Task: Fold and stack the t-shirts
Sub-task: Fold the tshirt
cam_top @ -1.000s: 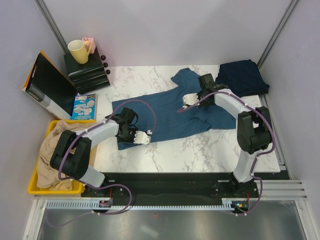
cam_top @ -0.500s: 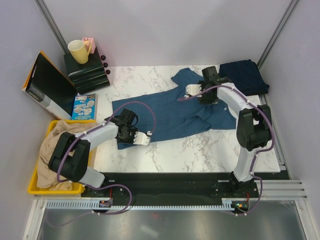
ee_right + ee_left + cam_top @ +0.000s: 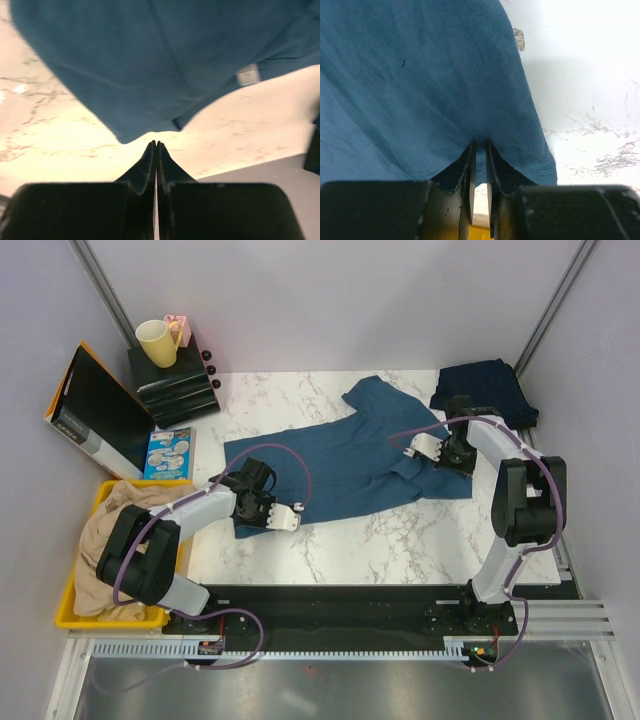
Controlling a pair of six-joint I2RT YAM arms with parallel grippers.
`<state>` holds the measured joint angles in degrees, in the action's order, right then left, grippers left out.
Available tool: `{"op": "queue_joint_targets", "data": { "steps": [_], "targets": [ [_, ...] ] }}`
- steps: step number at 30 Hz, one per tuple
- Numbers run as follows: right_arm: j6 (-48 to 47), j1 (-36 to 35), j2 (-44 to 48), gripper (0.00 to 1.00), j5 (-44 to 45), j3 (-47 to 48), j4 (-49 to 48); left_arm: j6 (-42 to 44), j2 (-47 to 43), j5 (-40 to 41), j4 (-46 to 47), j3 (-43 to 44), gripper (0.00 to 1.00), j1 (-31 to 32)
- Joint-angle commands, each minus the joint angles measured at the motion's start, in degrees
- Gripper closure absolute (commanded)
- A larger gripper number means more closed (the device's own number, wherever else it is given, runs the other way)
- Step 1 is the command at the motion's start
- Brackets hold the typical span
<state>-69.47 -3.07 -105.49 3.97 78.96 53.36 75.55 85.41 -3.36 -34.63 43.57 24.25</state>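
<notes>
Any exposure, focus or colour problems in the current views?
Top external: even light, sharp, soft shadows. Left wrist: marble table blown out white, blue shirt weave crisp. Right wrist: warm yellow cast, shirt soft, right claw a dark silhouette.

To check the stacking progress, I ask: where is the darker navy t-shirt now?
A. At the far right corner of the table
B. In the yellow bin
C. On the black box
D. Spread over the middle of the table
A: the navy t-shirt lies heaped at the far right corner of the table; the steel-blue t-shirt is the spread one.
</notes>
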Motion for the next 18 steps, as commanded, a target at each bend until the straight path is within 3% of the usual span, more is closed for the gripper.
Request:
{"op": "queue_joint_targets", "data": {
  "steps": [1,18],
  "targets": [
    [2.0,0.3,2.1,1.0,-3.4,-1.7,4.2,-1.3,3.1,0.3,-4.1,-3.9,0.8,-0.3],
    [4.6,1.0,-3.8,1.0,-2.6,-7.2,-3.6,-0.9,4.3,1.3,-4.4,-3.1,0.8,-0.3]
  ]
}}
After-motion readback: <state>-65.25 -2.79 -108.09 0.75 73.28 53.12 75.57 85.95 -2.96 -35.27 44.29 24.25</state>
